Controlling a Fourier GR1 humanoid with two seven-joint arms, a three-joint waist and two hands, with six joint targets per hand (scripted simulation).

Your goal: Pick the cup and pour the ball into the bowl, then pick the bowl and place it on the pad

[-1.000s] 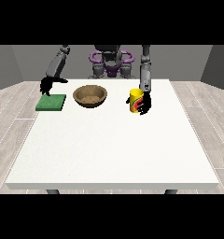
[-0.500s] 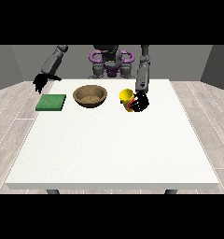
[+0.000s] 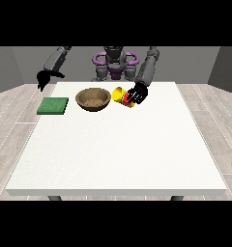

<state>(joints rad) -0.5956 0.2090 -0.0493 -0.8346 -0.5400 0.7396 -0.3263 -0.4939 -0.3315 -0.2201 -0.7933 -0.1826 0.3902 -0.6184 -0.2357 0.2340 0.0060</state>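
Front view. White worktop (image 3: pixel 118 144) with the robot behind it at the top. The robot hand at the view's right (image 3: pixel 137 94) is curled round a yellow cup (image 3: pixel 122 95) with a red band, holding it above the worktop. The cup is tipped on its side, mouth pointing towards the view's left, at the bowl (image 3: pixel 93 99). The cup's rim is just beside the bowl's right edge; can't tell if they touch. The ball can't be made out, neither in the cup nor in the bowl.

The bowl is brown, sits upright on the worktop in the back half, left of centre. The green pad (image 3: pixel 53 105) lies flat near the worktop's left edge, left of the bowl, apart from it.

The robot hand at the view's left (image 3: pixel 44 77) is raised off the worktop, above and behind the pad, beyond the worktop's back left corner. It holds nothing; fingers hang downward, but whether they are straight or curled I can't tell. That arm is bent with the elbow high.
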